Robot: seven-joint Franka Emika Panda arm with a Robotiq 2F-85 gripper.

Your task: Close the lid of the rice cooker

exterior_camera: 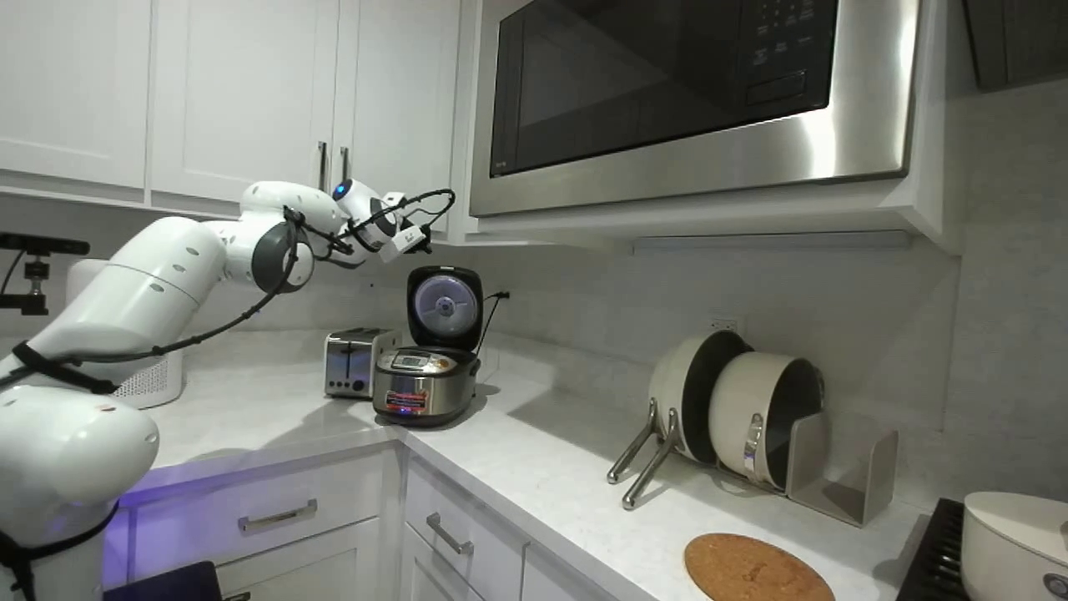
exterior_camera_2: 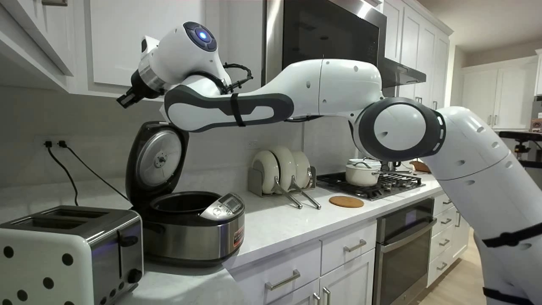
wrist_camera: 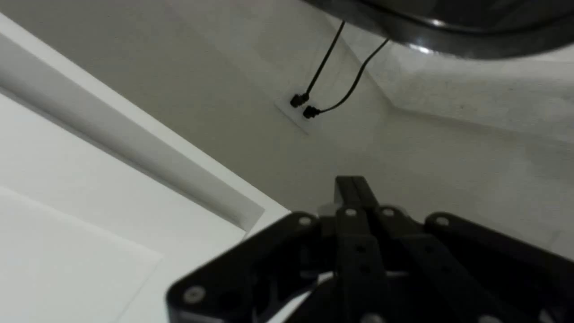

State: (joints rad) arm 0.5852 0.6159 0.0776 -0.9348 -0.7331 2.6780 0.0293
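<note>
Above and left of raised lid (exterior_camera_2: 158,154) | pincer (exterior_camera_2: 123,101) clenched, nothing gripped | presumably held high so lid's back can be pushed down onto rice cooker (exterior_camera_2: 190,239)

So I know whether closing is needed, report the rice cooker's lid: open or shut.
Open: in both exterior views the lid stands raised above the rice cooker, its inner side showing.

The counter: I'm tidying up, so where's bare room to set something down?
The counter is bare between rice cooker and pans, and between toaster and white perforated object. Crowded: around toaster and rice cooker, which stand close together.
</note>
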